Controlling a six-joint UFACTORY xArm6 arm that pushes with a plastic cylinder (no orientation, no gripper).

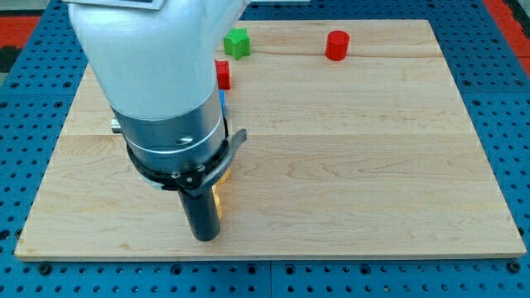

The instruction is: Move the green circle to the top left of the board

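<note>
No green circle shows in the camera view; the arm's wide body [157, 83] hides much of the board's left half. My tip [204, 238] rests near the board's bottom edge, left of centre. A yellow block [219, 200] peeks out just right of the rod, touching or almost touching it. A green block [237, 42] that looks like a star lies near the top edge, far above my tip.
A red cylinder [337, 45] stands near the top edge, right of the green block. A red block [223, 74] and a sliver of a blue block [222, 103] show at the arm's right side. The wooden board [373, 165] lies on a blue pegboard.
</note>
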